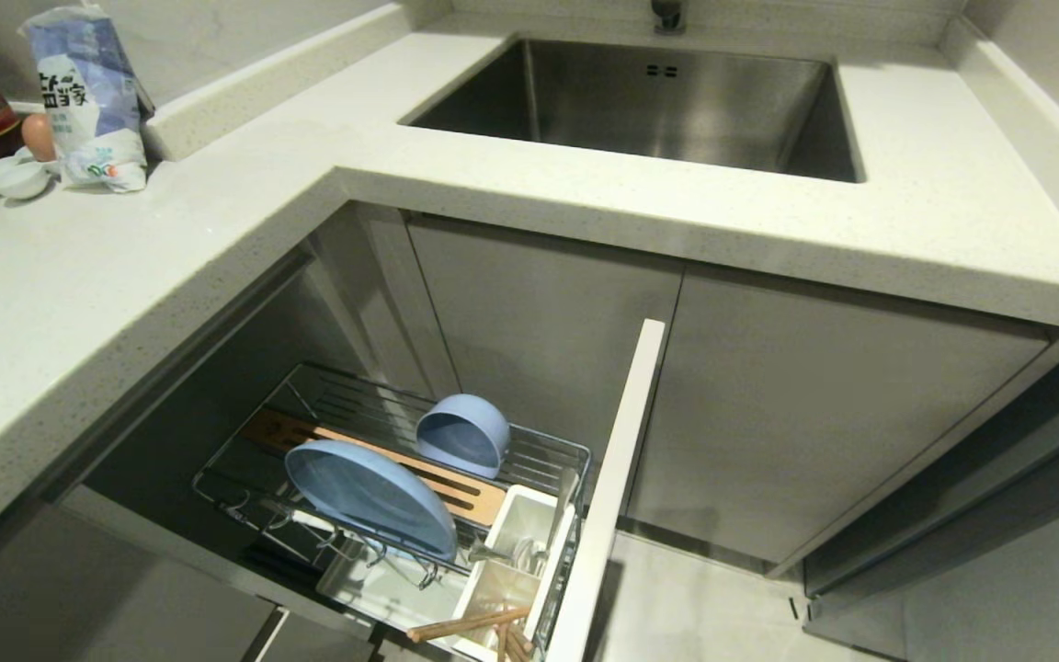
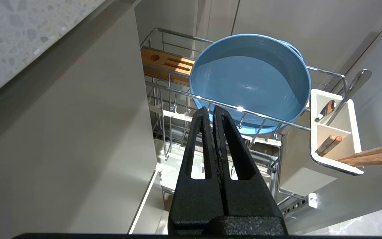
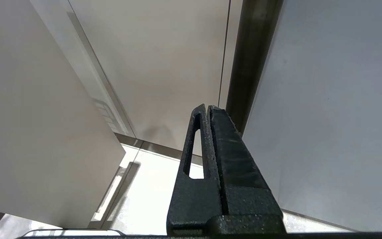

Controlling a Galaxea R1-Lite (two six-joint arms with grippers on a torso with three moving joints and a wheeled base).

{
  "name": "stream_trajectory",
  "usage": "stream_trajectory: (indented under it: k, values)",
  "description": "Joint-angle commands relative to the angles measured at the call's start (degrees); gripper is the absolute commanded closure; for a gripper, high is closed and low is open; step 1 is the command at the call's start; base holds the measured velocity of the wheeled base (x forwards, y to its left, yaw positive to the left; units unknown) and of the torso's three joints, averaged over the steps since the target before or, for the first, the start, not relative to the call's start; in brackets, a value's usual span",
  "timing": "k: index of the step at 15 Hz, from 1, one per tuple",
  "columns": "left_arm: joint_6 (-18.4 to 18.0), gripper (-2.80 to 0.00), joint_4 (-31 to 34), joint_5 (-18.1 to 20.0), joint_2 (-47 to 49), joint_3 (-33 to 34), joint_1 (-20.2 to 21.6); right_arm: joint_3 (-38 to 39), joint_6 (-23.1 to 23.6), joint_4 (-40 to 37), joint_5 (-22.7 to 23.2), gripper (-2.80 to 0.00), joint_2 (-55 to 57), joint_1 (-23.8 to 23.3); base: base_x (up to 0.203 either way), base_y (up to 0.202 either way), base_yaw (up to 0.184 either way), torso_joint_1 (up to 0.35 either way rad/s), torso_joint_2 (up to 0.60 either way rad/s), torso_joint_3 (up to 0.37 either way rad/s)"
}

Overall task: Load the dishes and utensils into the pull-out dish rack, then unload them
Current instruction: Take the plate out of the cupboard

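**Rack pulled out and loaded, both grippers closed on nothing**

The pull-out dish rack (image 1: 543,455) stands drawn out from under the white countertop (image 1: 125,267), its pale cabinet front (image 1: 608,496) edge-on in the head view. The light-blue plate (image 1: 369,496) stands on edge in the wire slots at the near side, leaning against the slotted wooden bar (image 1: 456,487). The blue bowl (image 1: 463,434) sits tipped on its side just behind that bar. At the front end, the white utensil caddy (image 1: 516,552) holds the metal spoon (image 1: 564,501) in 1 compartment and the wooden chopsticks (image 1: 465,627) in the nearest one, their ends jutting out over the rim.

Neither arm appears in the head view. In the left wrist view the left gripper (image 2: 213,111) has its 2 fingers pressed together with nothing between them; its tips point at the rack's wire rail below the plate's lower rim, with no contact visible, and the caddy lies well off to one side. In the right wrist view the right gripper (image 3: 208,108) is likewise pressed together and empty, facing plain cabinet panels (image 3: 164,66) and floor (image 3: 151,196), with no task item in sight.

The steel sink (image 1: 677,101) is set into the countertop above.
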State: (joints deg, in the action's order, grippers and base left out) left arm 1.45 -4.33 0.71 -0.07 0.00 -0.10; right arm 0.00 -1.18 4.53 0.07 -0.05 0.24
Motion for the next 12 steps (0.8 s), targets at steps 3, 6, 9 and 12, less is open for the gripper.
stream_trajectory:
  k: [3,6,9,12]
  values:
    - [0.0,0.0,-0.1,0.0,0.1,0.7,0.0,1.5,0.0,0.0,0.0,0.0,0.0,0.0,0.0,0.0,0.0,0.0,0.0,0.0]
    - [0.0,0.0,-0.1,0.0,0.1,0.8,0.0,1.5,0.0,0.0,0.0,0.0,0.0,0.0,0.0,0.0,0.0,0.0,0.0,0.0]
    - [0.0,0.0,-0.1,0.0,0.1,0.8,0.0,1.5,0.0,0.0,0.0,0.0,0.0,0.0,0.0,0.0,0.0,0.0,0.0,0.0]
    - [0.0,0.0,-0.1,0.0,0.1,0.7,0.0,1.5,0.0,0.0,0.0,0.0,0.0,0.0,0.0,0.0,0.0,0.0,0.0,0.0]
